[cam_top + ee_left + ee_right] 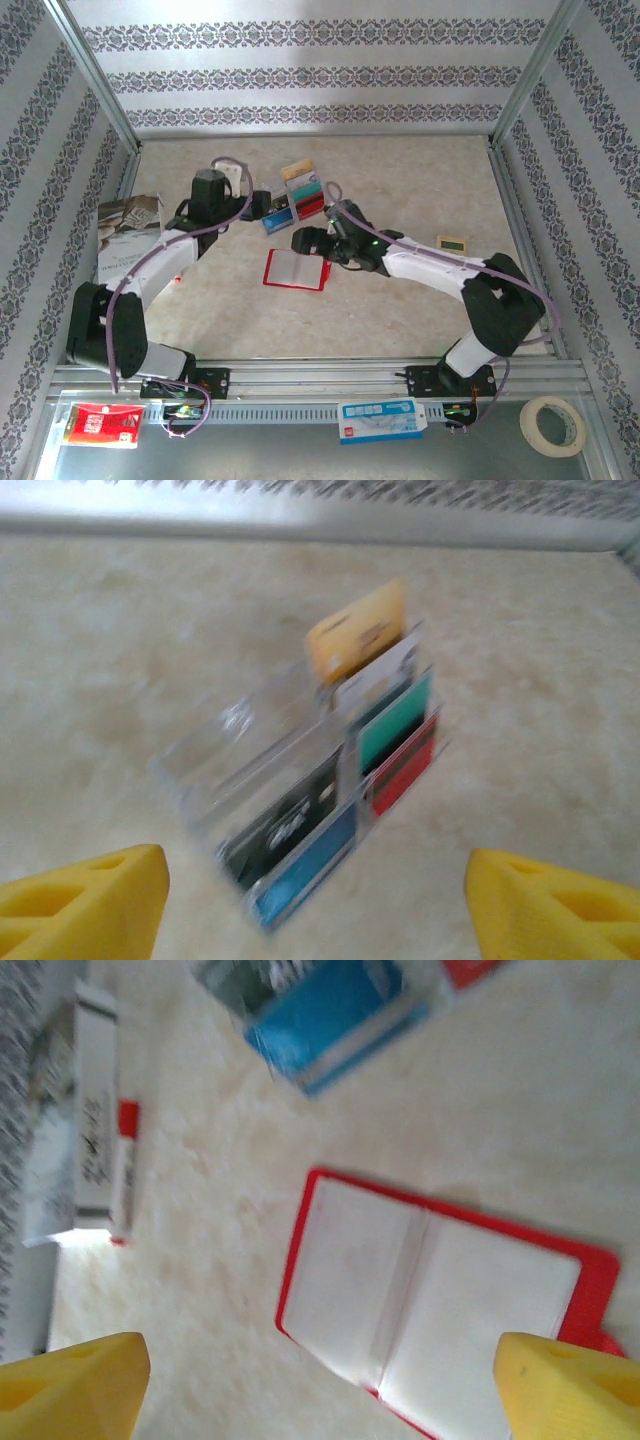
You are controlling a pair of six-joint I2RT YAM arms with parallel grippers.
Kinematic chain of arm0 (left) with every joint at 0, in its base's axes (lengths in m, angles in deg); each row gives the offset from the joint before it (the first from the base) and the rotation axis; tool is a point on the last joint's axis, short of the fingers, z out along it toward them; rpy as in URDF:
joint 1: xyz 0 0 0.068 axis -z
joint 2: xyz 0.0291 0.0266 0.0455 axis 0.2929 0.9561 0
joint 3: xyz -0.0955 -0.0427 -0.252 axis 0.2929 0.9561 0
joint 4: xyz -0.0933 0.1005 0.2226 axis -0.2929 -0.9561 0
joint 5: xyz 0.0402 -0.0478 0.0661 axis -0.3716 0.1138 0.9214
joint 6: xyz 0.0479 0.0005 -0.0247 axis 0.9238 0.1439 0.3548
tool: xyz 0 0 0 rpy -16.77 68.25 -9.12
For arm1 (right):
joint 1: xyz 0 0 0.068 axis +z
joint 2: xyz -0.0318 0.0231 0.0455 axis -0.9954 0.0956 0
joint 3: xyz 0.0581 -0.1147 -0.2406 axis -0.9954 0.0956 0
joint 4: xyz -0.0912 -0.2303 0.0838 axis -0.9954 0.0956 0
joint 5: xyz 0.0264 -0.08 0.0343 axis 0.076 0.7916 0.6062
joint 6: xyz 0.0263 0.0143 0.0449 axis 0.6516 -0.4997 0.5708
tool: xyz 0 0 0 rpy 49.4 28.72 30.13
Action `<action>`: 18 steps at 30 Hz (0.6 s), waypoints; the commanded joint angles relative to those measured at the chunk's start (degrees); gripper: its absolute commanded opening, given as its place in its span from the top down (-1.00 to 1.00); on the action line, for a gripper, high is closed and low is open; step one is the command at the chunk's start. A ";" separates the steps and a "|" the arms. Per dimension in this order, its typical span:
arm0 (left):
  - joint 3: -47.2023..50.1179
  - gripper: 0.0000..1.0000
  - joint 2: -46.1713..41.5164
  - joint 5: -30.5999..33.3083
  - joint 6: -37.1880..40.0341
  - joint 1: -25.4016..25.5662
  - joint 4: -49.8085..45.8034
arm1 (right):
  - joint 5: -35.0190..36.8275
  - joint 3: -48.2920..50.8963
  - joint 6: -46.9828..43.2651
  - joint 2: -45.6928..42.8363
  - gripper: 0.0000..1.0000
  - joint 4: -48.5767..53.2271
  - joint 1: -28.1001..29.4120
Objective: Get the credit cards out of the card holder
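Note:
The card holder (295, 268) lies spread open on the table, red-edged with pale pockets showing (430, 1310). Beyond it the credit cards (303, 190) sit in a strip of clear sleeves: tan (358, 630), grey, teal (395, 725), red (403, 770), a dark one and blue (305, 865). My left gripper (268, 208) hovers just left of that strip, open (315, 900), with nothing between its yellow fingers (90, 900). My right gripper (300, 242) hangs over the open holder's far edge, open (320, 1380), its jaws wide and holding nothing.
A printed magazine (128, 235) lies at the left wall. A small tan device (451, 243) sits on the right. Outside the front rail are a red-and-white packet (102, 424), a blue-and-white packet (380, 419) and a tape roll (551, 425).

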 commanded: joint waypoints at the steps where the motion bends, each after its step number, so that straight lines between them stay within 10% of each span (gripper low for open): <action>1: 5.39 -0.62 -6.06 9.31 -8.24 -0.60 2.74 | 1.16 -2.17 -1.38 4.15 -0.76 4.07 1.50; 18: 17.77 -0.79 -12.41 11.65 -15.98 -1.83 3.39 | 1.86 -10.05 -10.53 16.29 -0.68 15.44 0.71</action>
